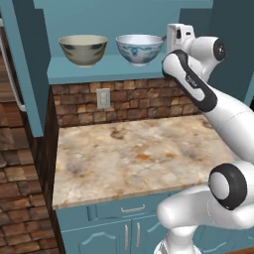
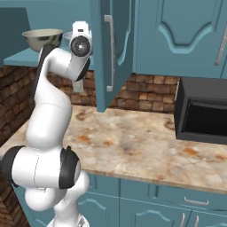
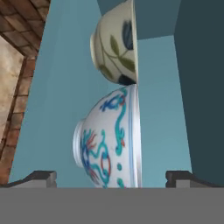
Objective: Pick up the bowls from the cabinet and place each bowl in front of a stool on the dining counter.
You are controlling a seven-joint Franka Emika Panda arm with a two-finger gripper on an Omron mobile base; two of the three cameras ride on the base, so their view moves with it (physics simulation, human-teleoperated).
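Two bowls stand side by side on the shelf of the open teal cabinet (image 1: pixel 89 69). The beige-olive bowl (image 1: pixel 83 49) is on the left, the white bowl (image 1: pixel 140 48) with blue pattern on the right. My gripper (image 1: pixel 168 38) is level with the shelf, just right of the white bowl's rim. In the hand view my gripper (image 3: pixel 111 177) is open, its fingertips (image 3: pixel 41 177) set wide, with the white bowl (image 3: pixel 111 140) close ahead between them and the beige-olive bowl (image 3: pixel 116 43) beyond it. Nothing is held. The dining counter is out of view.
A stone-topped counter (image 1: pixel 134 154) over teal drawers lies below the shelf, backed by a brick wall with a socket (image 1: pixel 103 98). The open cabinet door (image 2: pixel 111 53) hangs right of the hand. A dark microwave (image 2: pixel 201 115) stands at the counter's right end.
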